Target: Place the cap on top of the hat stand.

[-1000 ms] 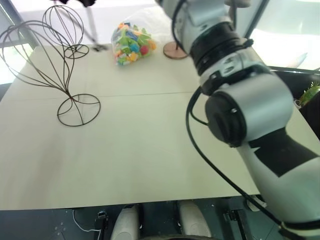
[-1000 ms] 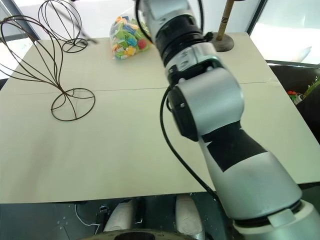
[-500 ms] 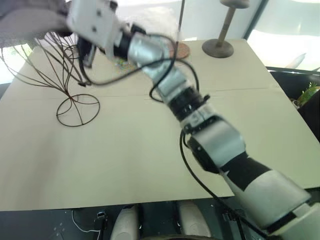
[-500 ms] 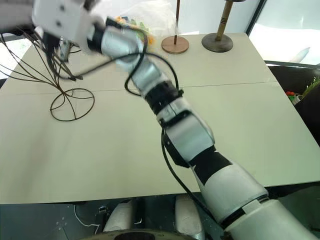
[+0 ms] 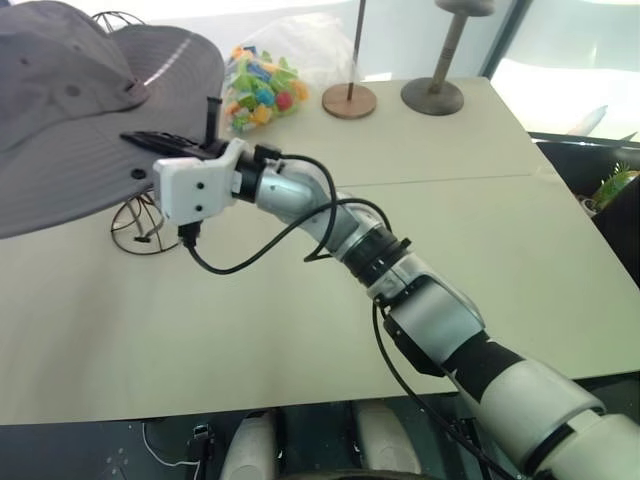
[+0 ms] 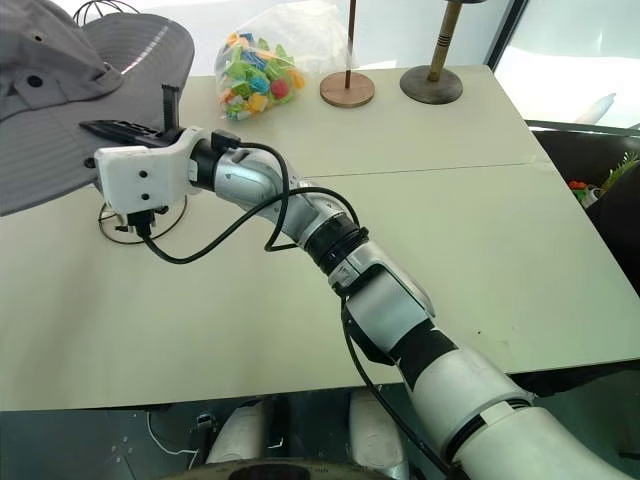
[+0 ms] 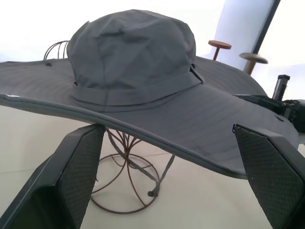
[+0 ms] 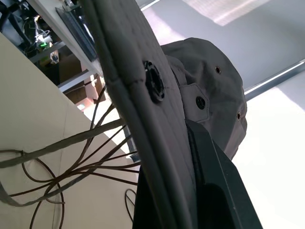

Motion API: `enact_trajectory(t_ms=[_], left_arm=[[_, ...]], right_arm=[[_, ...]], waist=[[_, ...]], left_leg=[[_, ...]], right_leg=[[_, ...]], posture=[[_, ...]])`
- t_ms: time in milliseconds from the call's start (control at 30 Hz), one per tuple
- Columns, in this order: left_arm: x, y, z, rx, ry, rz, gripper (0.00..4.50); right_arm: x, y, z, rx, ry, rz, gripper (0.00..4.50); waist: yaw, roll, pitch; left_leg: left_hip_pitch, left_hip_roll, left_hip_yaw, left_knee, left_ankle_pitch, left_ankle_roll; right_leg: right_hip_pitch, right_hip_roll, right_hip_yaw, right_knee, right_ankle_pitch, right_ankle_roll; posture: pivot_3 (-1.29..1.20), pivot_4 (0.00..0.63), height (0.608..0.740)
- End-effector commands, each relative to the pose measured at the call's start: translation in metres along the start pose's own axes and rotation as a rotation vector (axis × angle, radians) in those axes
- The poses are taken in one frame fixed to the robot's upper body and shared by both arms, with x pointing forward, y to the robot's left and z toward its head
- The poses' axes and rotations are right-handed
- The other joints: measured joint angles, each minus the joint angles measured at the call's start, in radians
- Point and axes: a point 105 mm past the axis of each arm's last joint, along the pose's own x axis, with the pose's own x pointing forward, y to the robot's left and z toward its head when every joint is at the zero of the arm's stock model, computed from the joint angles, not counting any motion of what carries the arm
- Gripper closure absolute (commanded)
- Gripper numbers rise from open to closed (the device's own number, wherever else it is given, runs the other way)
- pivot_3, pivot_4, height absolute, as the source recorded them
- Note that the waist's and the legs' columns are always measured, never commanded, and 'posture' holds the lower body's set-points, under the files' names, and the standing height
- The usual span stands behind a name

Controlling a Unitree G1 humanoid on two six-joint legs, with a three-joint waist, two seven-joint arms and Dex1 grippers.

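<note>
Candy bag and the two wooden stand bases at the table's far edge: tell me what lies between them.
Nothing: in the left eye view, bare tabletop separates the candy bag from the nearer round base; the second base stands just beyond.

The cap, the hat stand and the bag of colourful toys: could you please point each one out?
cap (image 7: 133,52), left wrist view, crown.
hat stand (image 7: 125,200), left wrist view, ring base.
bag of colourful toys (image 6: 255,75), right eye view, middle.

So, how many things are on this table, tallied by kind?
Grey cap: 1
Wire stands: 2, the hat stand under the cap, and a smaller one behind it
Round-based pole stands: 2
Bag of colourful pieces: 1
Total: 6
</note>
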Motion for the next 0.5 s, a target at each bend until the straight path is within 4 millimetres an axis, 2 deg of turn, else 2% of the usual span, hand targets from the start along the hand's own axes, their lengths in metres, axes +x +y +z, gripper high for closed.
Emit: enact_trajectory(t_ms=[33, 133, 233, 333, 500], left_arm=[[-0.024, -0.002, 0.002, 0.045, 0.020, 0.048, 0.00], [-0.051, 0.006, -0.011, 0.034, 0.077, 0.138, 0.00], [-0.063, 0.007, -0.010, 0.045, 0.064, 0.171, 0.00], [-0.060, 0.001, 0.000, 0.065, 0.030, 0.147, 0.00], [-0.044, -0.010, 0.010, 0.110, 0.011, 0.090, 0.00]], right_arm=[[0.009, -0.005, 0.007, 0.012, -0.023, -0.021, 4.48], [0.011, -0.009, 0.007, 0.021, -0.023, -0.030, 4.48], [0.012, -0.009, 0.008, 0.027, -0.030, -0.027, 4.48], [0.013, -0.007, 0.010, 0.027, -0.039, -0.013, 4.48], [0.014, 0.000, 0.009, 0.049, -0.038, 0.005, 4.48]], waist=[[-0.006, 0.000, 0.000], [-0.018, 0.000, 0.000], [-0.018, 0.000, 0.001], [-0.011, -0.002, -0.001], [0.003, -0.003, -0.001]], left_leg=[[0.000, 0.000, 0.000, 0.000, 0.000, 0.000], [0.000, 0.000, 0.000, -0.001, 0.000, 0.000], [0.000, 0.001, -0.001, -0.002, 0.000, 0.000], [0.000, 0.001, -0.005, -0.001, -0.001, 0.001], [0.000, 0.000, -0.005, 0.000, -0.001, 0.002]], right_leg=[[0.000, 0.000, 0.000, 0.000, 0.000, 0.000], [0.000, 0.000, 0.000, -0.001, 0.000, 0.000], [0.000, 0.000, 0.000, -0.001, 0.000, -0.001], [0.002, 0.000, -0.003, -0.001, 0.000, -0.002], [0.003, -0.001, -0.003, -0.002, 0.000, -0.003]], posture=[[0.00, 0.150, 0.739], [0.00, 0.150, 0.739], [0.00, 0.150, 0.739], [0.00, 0.150, 0.739], [0.00, 0.150, 0.739]])
